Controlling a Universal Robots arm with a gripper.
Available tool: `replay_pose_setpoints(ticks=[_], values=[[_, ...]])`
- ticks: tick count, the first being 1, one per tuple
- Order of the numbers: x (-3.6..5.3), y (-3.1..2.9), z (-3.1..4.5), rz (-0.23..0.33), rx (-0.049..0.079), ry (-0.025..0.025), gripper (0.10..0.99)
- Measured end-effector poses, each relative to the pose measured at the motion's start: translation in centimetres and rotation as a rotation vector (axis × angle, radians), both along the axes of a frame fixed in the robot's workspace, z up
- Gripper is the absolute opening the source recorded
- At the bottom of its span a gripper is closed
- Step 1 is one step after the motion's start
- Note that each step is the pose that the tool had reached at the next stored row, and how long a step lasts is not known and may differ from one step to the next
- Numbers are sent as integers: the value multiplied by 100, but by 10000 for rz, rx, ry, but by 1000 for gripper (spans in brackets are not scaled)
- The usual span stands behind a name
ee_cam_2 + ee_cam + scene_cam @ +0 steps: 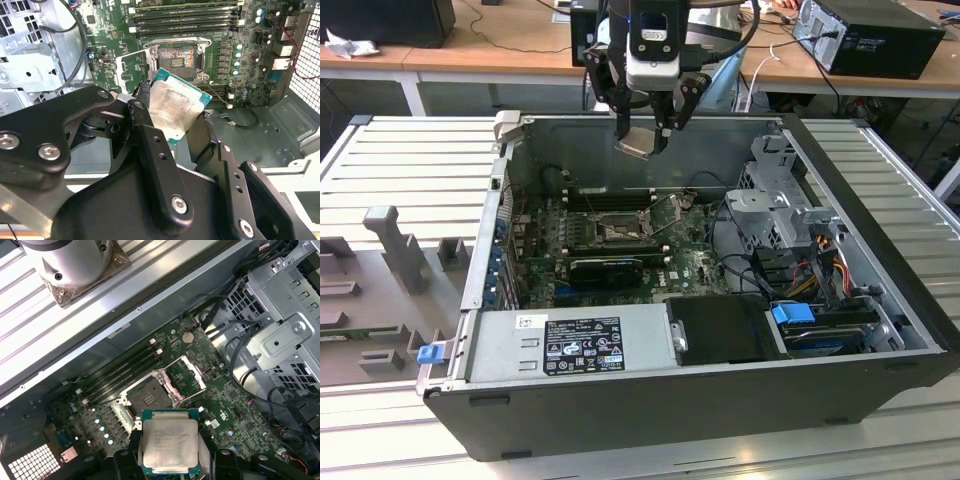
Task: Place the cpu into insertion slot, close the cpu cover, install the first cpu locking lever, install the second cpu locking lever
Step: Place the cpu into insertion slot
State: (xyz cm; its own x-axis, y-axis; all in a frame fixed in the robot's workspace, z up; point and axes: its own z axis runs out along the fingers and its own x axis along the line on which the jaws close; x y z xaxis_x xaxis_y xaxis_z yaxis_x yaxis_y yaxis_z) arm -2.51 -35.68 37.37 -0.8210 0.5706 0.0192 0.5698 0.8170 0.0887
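One claw [642, 130]: set wide on the cpu [170, 442], a black finger on each of two opposite edges.
Cpu position: in the air over the open case [670, 410], clear of everything, at a slight tilt in the exterior view.
Key relation: the insertion slot [147, 397] lies below the claw, down on the green motherboard [235, 405]; chip and slot are well apart in height (the sideways offset looks small, as far as I can judge).
Axis: chip and slot are both square, so matching the edges matters more than any long side.
Cpu cover [194, 370]: swung open just beside the slot, leaving the socket bare.
Materials: the chip has a dull silver metal lid, scuffed, on a teal board edge; the slot is a dark pin field in a bright metal rim; the cover is a thin grey frame.
Neighbours: long black memory slots [125, 372] run alongside the slot.
Support: the case rests on a ribbed metal bench [410, 160].
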Motion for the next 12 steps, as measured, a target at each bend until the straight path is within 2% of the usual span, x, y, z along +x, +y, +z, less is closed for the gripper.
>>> replay_pose_setpoints(ticks=[12], values=[[0,0,0,-456,0,0,533]])
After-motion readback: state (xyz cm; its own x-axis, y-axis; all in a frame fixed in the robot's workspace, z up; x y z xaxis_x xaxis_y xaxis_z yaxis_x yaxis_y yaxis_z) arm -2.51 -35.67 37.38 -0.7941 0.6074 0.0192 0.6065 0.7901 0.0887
